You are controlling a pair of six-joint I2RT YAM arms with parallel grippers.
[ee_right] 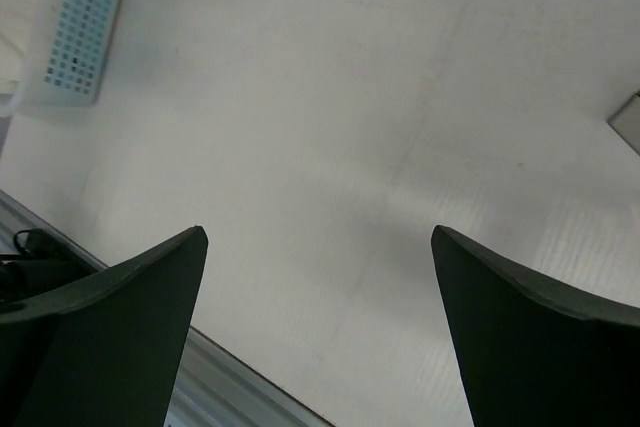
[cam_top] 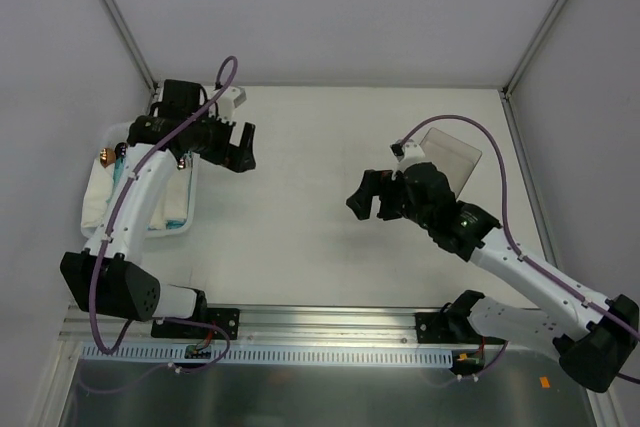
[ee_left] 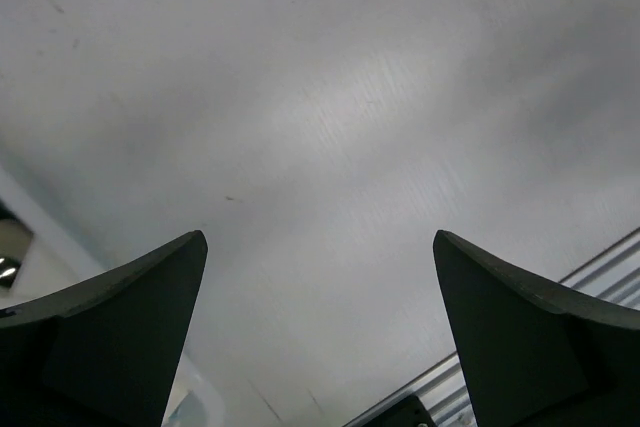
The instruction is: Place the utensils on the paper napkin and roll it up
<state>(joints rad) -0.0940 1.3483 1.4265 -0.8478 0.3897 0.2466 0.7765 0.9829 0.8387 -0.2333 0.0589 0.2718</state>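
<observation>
My left gripper [cam_top: 243, 150] is open and empty, above the bare table just right of a white basket [cam_top: 186, 209] at the left edge. In the basket lie white folded paper [cam_top: 95, 197], which may be the paper napkin, and a small coppery utensil end [cam_top: 104, 157]; my left arm hides most of the contents. My right gripper [cam_top: 370, 207] is open and empty over the table's middle right. In the left wrist view the gripper [ee_left: 320, 237] has only bare table between its fingers. The same holds in the right wrist view for the right gripper [ee_right: 318, 232]. No napkin lies spread on the table.
A clear plastic tray [cam_top: 452, 152] sits at the back right behind my right wrist; its corner shows in the right wrist view [ee_right: 628, 122]. The basket's perforated wall [ee_right: 85, 17] shows top left there. A metal rail [cam_top: 320, 317] runs along the near edge. Walls enclose three sides.
</observation>
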